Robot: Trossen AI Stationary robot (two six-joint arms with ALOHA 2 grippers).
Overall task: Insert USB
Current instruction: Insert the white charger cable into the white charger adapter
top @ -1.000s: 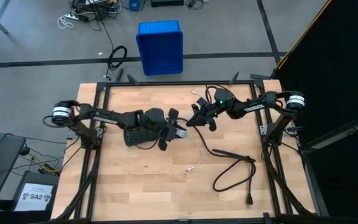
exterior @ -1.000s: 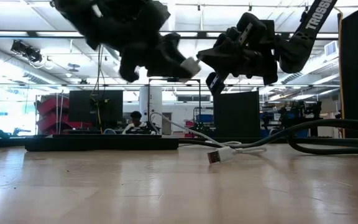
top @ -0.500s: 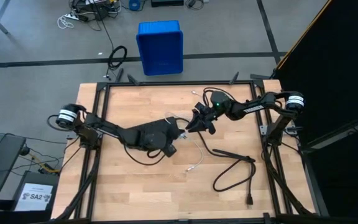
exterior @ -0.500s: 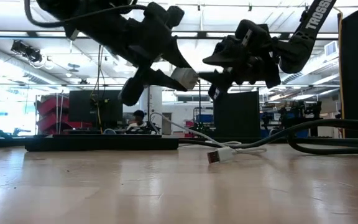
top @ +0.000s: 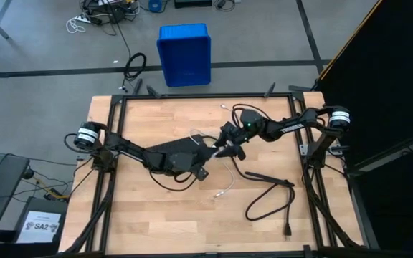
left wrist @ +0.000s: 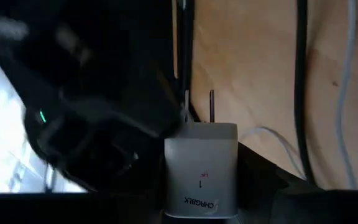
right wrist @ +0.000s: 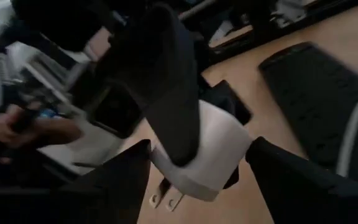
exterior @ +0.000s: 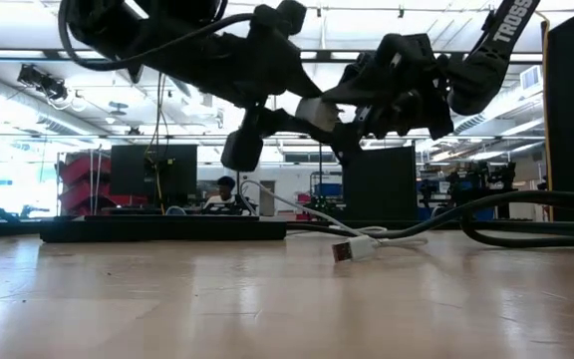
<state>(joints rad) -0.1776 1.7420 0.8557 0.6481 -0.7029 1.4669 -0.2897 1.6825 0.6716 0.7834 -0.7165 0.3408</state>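
USB cable (top: 228, 178) slack on the wooden table (top: 120, 215), beneath and in front of the white wall charger (left wrist: 201, 171), held by neither arm; free plug (exterior: 345, 251) flat on the wood, well apart from the charger.

Charger aloft, clamped in the left gripper (top: 206, 153), prongs pointing away from that wrist.

Changed within the last second: charger carried across to the right gripper (top: 227, 147), and that pincer gone from closed to wide, one finger either side of the charger body (contact not discernible). Likely a hand-over or a bracing grip; insertion not yet begun.

Black power cord (top: 271, 193) looped to the right of the charger, near the cable. Bare wood farther to the front of the charger; ample room there.
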